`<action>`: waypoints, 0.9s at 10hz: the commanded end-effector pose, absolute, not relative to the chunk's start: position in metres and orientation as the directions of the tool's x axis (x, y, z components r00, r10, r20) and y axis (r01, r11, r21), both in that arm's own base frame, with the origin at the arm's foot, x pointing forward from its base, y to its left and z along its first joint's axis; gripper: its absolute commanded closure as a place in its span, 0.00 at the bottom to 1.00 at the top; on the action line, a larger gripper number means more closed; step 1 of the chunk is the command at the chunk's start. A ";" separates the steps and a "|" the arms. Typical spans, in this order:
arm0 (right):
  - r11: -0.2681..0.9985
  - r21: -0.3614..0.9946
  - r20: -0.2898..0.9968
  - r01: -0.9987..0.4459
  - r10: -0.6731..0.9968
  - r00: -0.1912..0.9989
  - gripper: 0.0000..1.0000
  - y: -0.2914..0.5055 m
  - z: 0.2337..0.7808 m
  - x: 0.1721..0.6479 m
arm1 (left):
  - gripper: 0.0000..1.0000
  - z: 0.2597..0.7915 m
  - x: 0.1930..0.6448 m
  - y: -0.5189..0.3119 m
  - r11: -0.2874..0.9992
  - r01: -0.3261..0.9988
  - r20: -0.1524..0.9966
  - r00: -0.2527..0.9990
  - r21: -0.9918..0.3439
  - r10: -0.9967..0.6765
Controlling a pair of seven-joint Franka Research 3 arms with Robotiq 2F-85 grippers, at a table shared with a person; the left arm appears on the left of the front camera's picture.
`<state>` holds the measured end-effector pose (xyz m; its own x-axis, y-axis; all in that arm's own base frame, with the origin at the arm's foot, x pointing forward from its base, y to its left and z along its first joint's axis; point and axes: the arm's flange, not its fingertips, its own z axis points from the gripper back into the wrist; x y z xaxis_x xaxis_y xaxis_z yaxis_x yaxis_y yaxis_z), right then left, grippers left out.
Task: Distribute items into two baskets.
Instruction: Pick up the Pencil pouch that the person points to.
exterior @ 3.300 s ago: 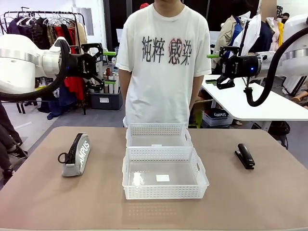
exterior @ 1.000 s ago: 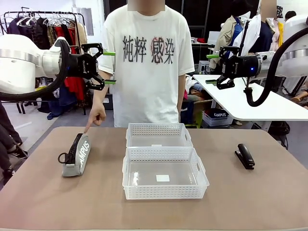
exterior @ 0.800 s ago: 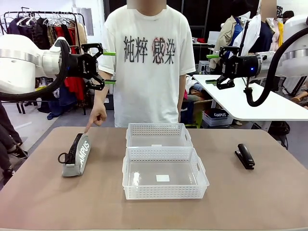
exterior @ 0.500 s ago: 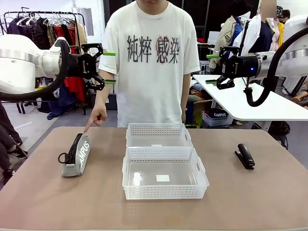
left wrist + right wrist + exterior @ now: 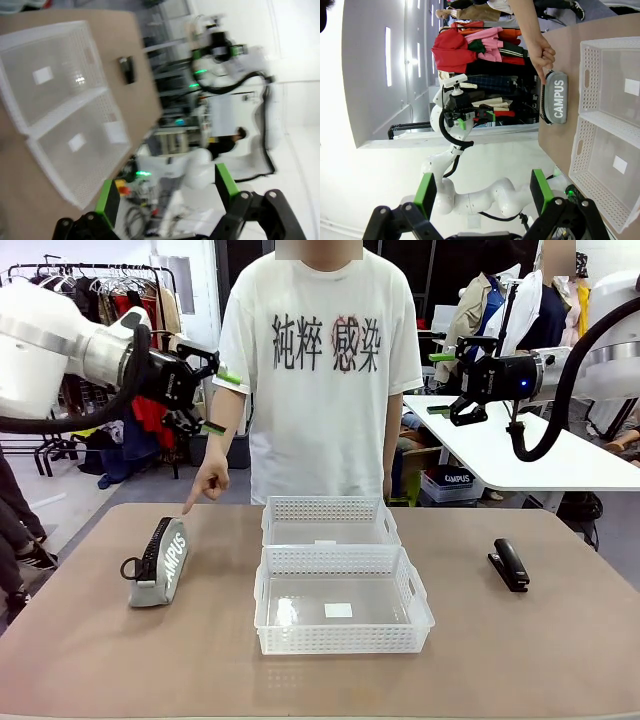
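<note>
Your left gripper (image 5: 222, 402), upper left, and right gripper (image 5: 440, 383), upper right, hung open. The pouch (image 5: 160, 562) lay left of the central baskets (image 5: 340, 638), near a person's pointing hand (image 5: 208, 485); the stapler (image 5: 510, 564) lay right.

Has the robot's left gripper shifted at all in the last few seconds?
Yes. The left gripper has dipped lower against the clothes rack behind it, tilting down toward the pouch.

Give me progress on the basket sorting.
Done: nothing; the near basket and far basket hold no item. In hand: the person's hand points at the pouch; the left tool and right tool hang open and empty above the table. Left: pouch and stapler, both on the table, need baskets.
</note>
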<state>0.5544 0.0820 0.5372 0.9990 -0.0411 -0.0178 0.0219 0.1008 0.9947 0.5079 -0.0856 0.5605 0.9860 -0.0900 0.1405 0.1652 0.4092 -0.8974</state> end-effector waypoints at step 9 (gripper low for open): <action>0.103 0.995 -0.011 0.016 -0.049 0.999 0.00 0.083 0.541 0.554 | 0.00 0.528 0.512 -0.083 0.996 0.074 0.135 0.989 -0.042 -0.067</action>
